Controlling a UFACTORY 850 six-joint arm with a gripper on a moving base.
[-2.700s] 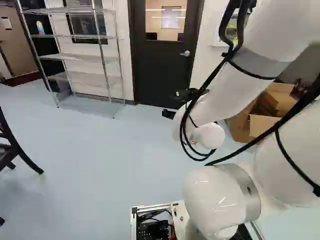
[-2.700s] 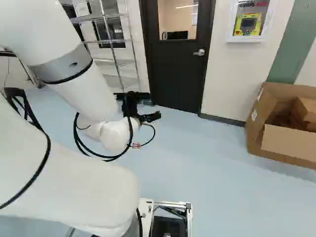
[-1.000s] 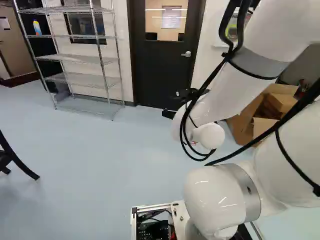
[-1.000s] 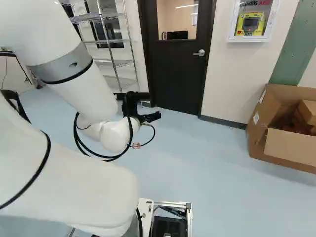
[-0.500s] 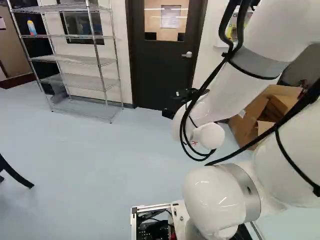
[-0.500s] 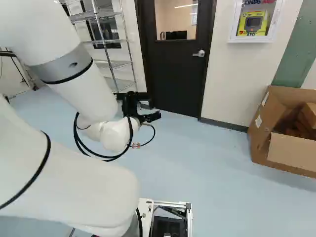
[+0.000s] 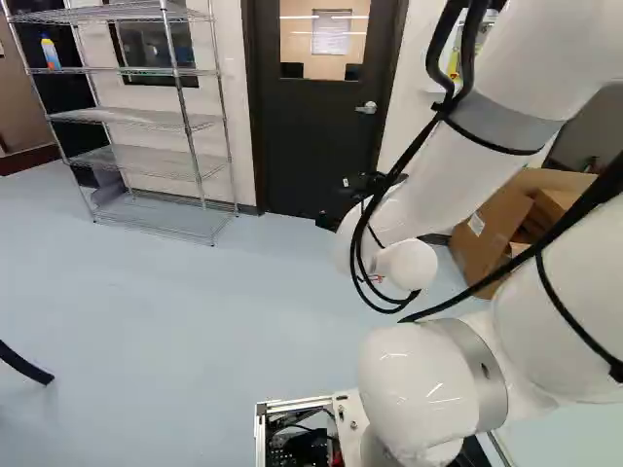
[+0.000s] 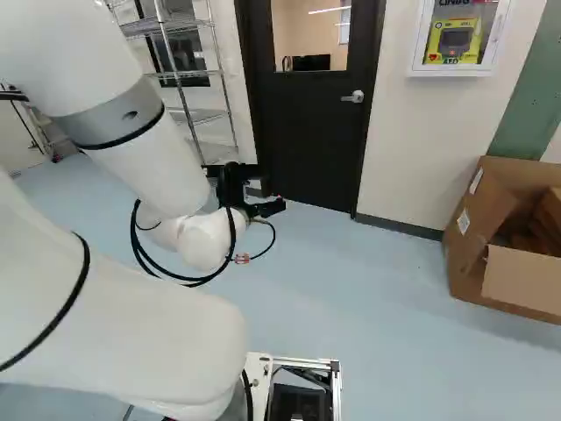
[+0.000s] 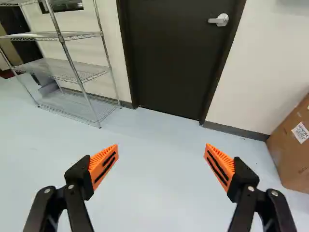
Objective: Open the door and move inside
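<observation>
The door (image 9: 169, 63) is standing shut between shelf (image 9: 72, 70) and box (image 9: 294, 157), the open gripper (image 9: 161, 150) is holding its 2 fingers apart, short of the handle (image 9: 220, 20), and opening and entry are both awaiting completion.

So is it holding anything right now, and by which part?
Nothing: its orange jaws stand wide apart, short of the silver lever handle on the dark door.

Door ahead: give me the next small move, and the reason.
I would roll a little closer to the door, gripper open. The door is shut, and its lever handle looks out of reach: bare floor shows between the open fingers and the door, and nothing is gripped.
</observation>
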